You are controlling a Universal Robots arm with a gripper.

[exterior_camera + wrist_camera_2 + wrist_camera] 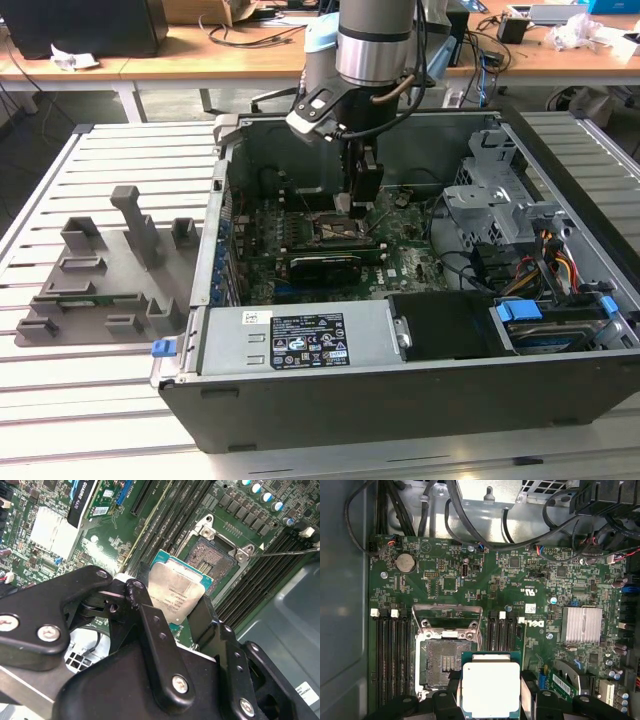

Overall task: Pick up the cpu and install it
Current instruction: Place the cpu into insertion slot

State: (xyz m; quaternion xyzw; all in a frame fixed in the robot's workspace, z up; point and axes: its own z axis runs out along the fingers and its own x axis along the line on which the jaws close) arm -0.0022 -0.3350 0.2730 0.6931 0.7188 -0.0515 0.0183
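The cpu (176, 596) (491, 688), a flat square chip with a silvery top and green rim, is held between my gripper's black fingers (150, 615). My gripper (362, 205) is shut on it, reaching down inside the open computer case (400, 400) above the motherboard. The open cpu socket (442, 660) (212, 555), with its metal retention frame raised, lies just beside the chip in both wrist views. The chip hangs above the board, a little off to one side of the socket.
A grey plastic holder tray (100, 280) with upright blocks lies on the slatted table at the exterior view's left. A black expansion card (325, 265) sits near the socket. Drive cages and cables (510, 230) fill the case at the exterior view's right.
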